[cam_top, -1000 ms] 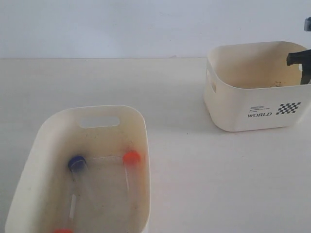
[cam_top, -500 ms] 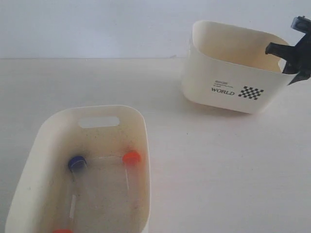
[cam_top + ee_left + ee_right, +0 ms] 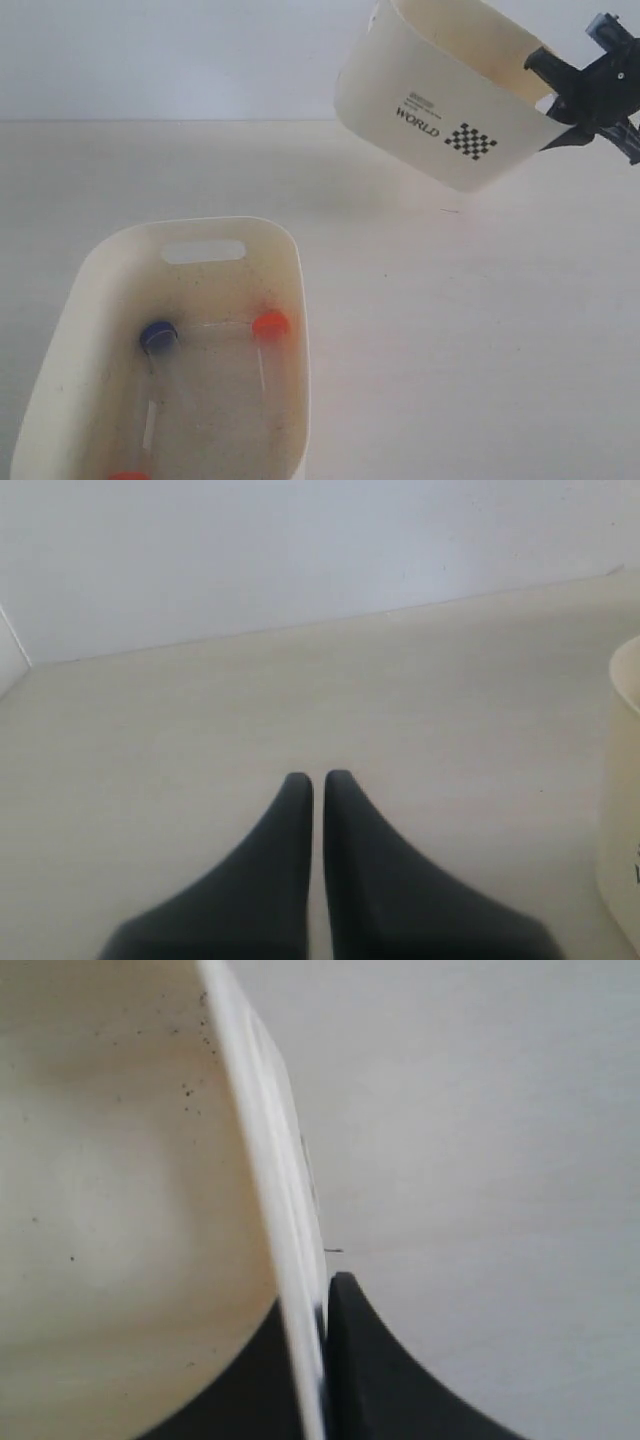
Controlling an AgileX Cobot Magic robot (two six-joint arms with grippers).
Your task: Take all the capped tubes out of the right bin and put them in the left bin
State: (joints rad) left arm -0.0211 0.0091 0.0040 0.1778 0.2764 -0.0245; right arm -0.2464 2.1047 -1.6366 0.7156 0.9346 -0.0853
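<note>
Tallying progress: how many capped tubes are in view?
3, all in the left bin: a blue-capped tube near its left wall, an orange-capped tube near its right wall, an orange cap at the picture's bottom edge. The tilted right bin may hide more.

At the far right, the right gripper [image 3: 553, 98] pinches the end wall of the right bin [image 3: 440, 110] and holds it in the air above the table [image 3: 450, 350], tilted with its left end higher. The left bin [image 3: 90, 290] stands at the near left, well apart. Capped tubes [image 3: 158, 336] lie on its floor: one blue cap, two orange.
</note>
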